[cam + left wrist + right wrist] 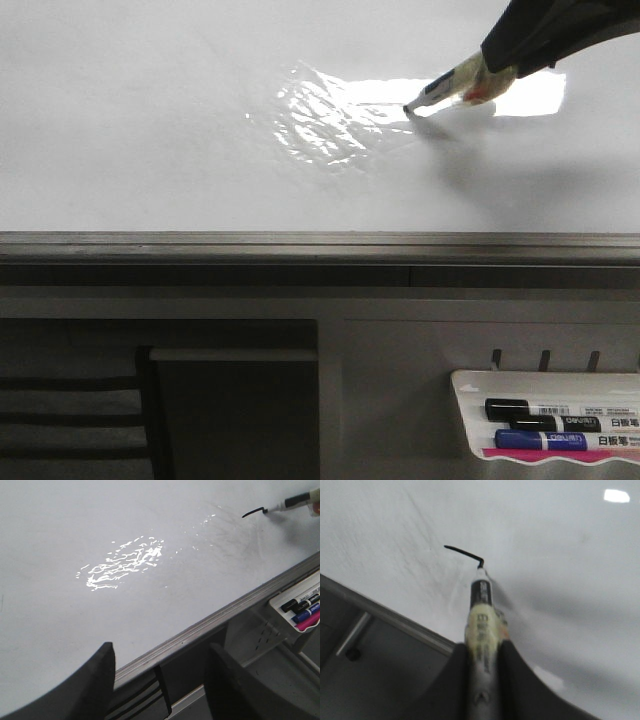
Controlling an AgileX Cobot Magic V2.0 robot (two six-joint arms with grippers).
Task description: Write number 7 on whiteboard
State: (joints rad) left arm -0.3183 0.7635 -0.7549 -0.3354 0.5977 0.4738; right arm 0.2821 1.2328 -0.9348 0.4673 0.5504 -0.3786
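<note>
The whiteboard (150,130) fills the far half of the front view, with a wrinkled glare patch and a grey bottom rail. My right gripper (500,72) is shut on a marker (450,88) whose tip touches the board. In the right wrist view the marker (481,620) sits between the jaws of my right gripper (482,655). Its tip is at the end of a dark stroke of the number 7 (465,553), with a small hook there. The stroke also shows in the left wrist view (252,513). My left gripper (160,680) is open and empty over the board's bottom rail (200,630).
A white marker tray (560,425) at the lower right holds black, blue and pink markers; it also shows in the left wrist view (297,607). Dark frame parts (230,400) lie below the rail.
</note>
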